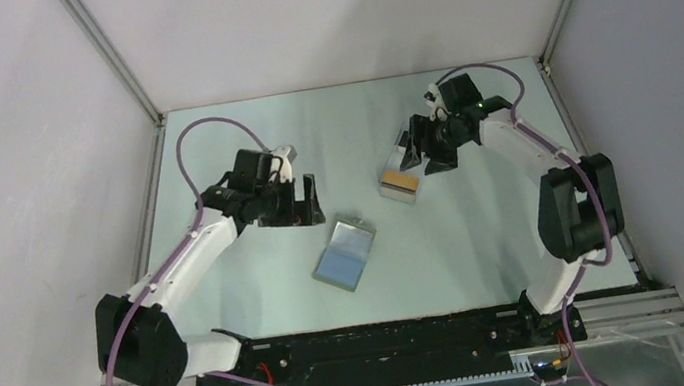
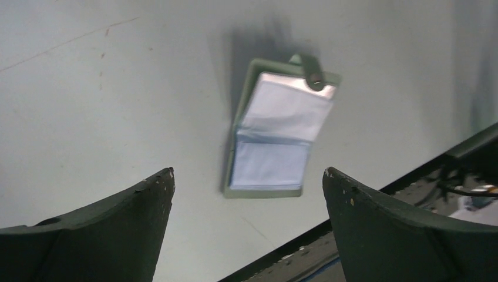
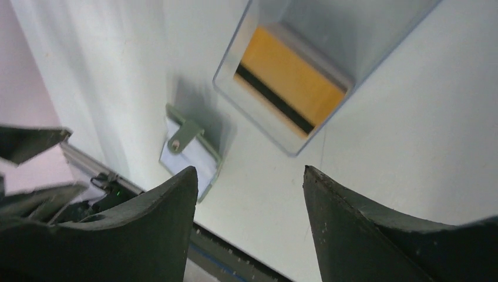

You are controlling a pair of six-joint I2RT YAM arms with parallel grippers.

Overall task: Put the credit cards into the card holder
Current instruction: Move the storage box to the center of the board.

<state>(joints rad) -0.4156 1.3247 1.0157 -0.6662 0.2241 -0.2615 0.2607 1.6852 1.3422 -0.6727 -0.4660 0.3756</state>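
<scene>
Near edge: black base rail [image 1: 389, 343] spans the table [image 1: 232, 299] front.

Card holder [image 1: 346, 255] [image 2: 276, 138] [image 3: 189, 154]: lies flat and opened out at table centre, skewed to the rail. Grey-green rim, bluish-grey sleeves facing up, snap tab at far end. Bare table shows on every side of it; it touches nothing.

My L gripper [image 1: 307, 216] [image 2: 248, 171]: just far-left of holder, apart from it. Jaws spread wide, nothing between them.

Credit cards [image 1: 399, 181] [image 3: 290, 88]: stacked in clear tray [image 1: 407, 196] [image 3: 230, 59], far-right of holder, well apart. Top card orange-gold w/ black stripe along one long edge. Print on card: too small to tell.

My R gripper [image 1: 425, 163] [image 3: 249, 169]: over tray's right side, jaws released, holding nothing.

Far: table ends at walls on back, L and R sides.
</scene>
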